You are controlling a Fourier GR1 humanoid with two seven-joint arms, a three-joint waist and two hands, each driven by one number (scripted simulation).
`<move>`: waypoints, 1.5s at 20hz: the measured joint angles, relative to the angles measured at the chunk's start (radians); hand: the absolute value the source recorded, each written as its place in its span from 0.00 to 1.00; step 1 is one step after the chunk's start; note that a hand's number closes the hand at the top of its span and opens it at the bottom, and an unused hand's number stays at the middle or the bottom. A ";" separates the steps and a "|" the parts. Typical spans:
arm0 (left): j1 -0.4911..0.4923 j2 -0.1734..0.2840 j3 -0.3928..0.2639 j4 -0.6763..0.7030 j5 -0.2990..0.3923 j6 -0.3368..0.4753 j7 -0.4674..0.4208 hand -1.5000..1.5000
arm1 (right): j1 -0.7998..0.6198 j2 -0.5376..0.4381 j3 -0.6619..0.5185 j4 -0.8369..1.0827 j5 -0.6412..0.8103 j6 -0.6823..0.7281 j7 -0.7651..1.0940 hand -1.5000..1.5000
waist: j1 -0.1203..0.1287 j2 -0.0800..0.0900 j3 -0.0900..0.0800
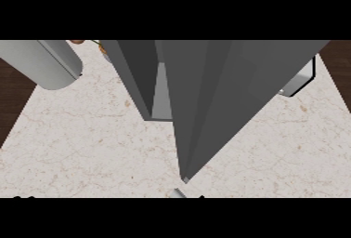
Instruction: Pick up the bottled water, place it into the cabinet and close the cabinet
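A: Head view. A grey cabinet [226,93] fills the middle, its door swung out toward us, the door's corner coming to a point low over the counter [82,139]. A narrow slot of the interior shows at the door's left.

B: Hands?

A: Only dark specks along the lower edge; I cannot tell which hand they belong to, nor whether any fingers are spread or curled.

B: Bottled water?

A: Not visible. It may sit behind the door or inside; can't say. So its place relative to the fingers can't be given.

B: Anything else?

A: A grey cylinder [48,62] stands upper left. My guess: the door stands open to receive the bottle, and closing remains.
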 measured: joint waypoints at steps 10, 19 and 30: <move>0.122 0.037 0.143 -0.019 0.088 -0.127 -0.018 1.00 | -0.291 0.104 -0.245 0.323 -0.151 0.004 -0.018 1.00 | -0.003 0.005 0.002; 0.150 0.045 0.242 0.033 0.131 -0.242 -0.024 1.00 | -0.447 0.110 -0.452 0.678 -0.270 0.148 -0.169 1.00 | -0.005 0.006 0.002; 0.153 0.042 0.304 0.020 0.166 -0.286 0.022 1.00 | -0.532 0.114 -0.489 0.941 -0.314 0.247 -0.348 1.00 | 0.003 -0.028 0.004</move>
